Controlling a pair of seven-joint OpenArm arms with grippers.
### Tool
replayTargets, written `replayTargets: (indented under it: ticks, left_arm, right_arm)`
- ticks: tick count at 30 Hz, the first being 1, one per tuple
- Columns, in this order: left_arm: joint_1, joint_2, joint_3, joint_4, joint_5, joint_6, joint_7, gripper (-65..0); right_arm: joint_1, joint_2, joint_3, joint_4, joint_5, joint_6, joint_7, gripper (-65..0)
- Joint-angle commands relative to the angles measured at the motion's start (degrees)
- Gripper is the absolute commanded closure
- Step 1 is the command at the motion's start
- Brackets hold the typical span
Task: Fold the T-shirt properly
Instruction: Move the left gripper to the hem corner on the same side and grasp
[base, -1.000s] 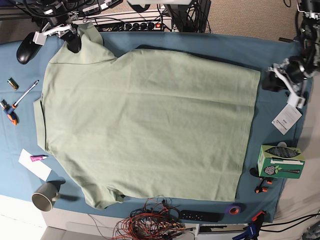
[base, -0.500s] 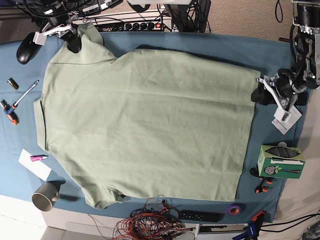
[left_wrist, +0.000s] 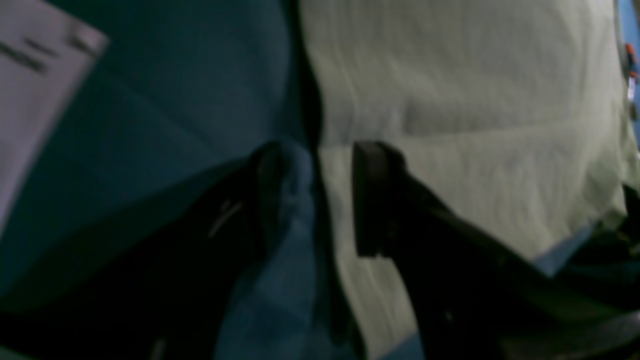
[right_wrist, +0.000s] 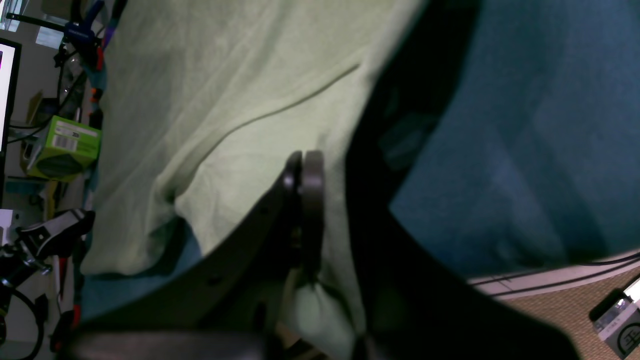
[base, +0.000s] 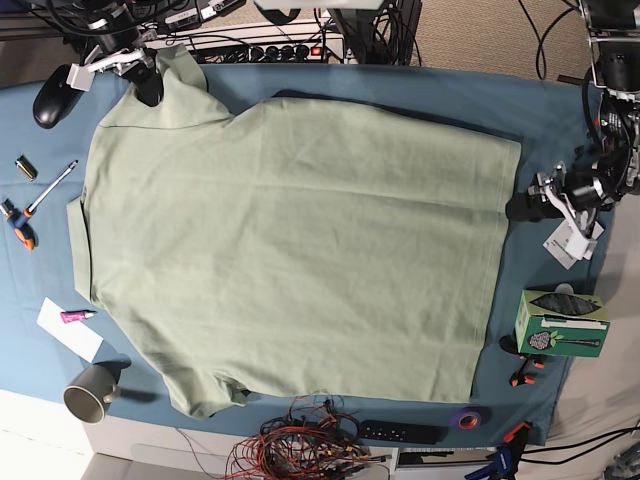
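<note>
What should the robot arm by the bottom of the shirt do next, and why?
Probably close on the hem. The left end effector is open and straddles the T-shirt's bottom edge, one finger over the blue table cloth, the other over the fabric. The right end effector is already shut on a sleeve.

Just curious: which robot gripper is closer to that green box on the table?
Left. The left gripper hovers at the T-shirt's bottom edge, a short way from the green box; the right gripper is across the table, pinching the T-shirt.
</note>
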Motion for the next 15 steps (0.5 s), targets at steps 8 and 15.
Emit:
replayTargets:
  ticks: [8, 15]
  left_arm:
    - [1.3, -1.0, 0.0, 0.3, -5.6, -1.6, 6.3, -24.8]
    - [3.9, -0.9, 0.0, 0.4, -7.5, -2.0, 7.6, -24.8]
  right_arm:
    - [-0.7, 0.3, 0.1, 0.3, -1.8, -0.1, -1.2, 0.0]
    - [-0.7, 0.3, 0.1, 0.3, -1.8, -0.1, -1.1, 0.0]
